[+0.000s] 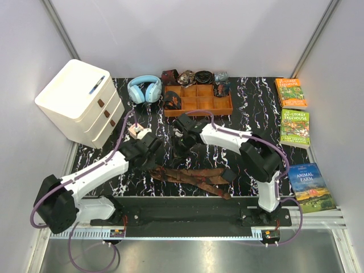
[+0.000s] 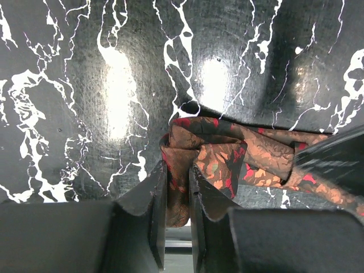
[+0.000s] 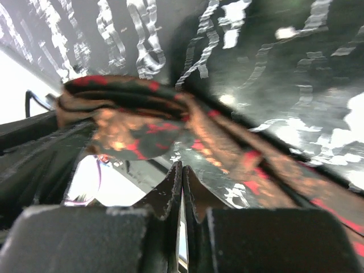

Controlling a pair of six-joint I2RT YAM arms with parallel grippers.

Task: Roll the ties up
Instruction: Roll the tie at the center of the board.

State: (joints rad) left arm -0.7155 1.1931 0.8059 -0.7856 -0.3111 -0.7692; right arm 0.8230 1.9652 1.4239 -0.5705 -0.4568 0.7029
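Left gripper (image 2: 177, 185) has its jaws drawn in narrow and is pinching the folded end of the tie (image 2: 227, 153). Fabric is visibly bunched between the fingers, and the first turn or so is started there. Right gripper (image 3: 182, 170) has its fingers all but together with nothing between them that I can see. Its tips sit just short of that same bunched end, roll slightly up and left of them in its own camera. The tie is flat on the black marbled table top (image 1: 256, 108), between the two arms, near the front edge. From the pinched end, the long axis runs toward the right arm's base and slightly toward the near edge. A second strip looks to cross it there, can't tell if it's a separate tie or the same one doubled back. So both grippers are at the left end and all the free length trails right. My read: rolling has to advance rightward along that axis, and the right jaws must open before they can take the roll.
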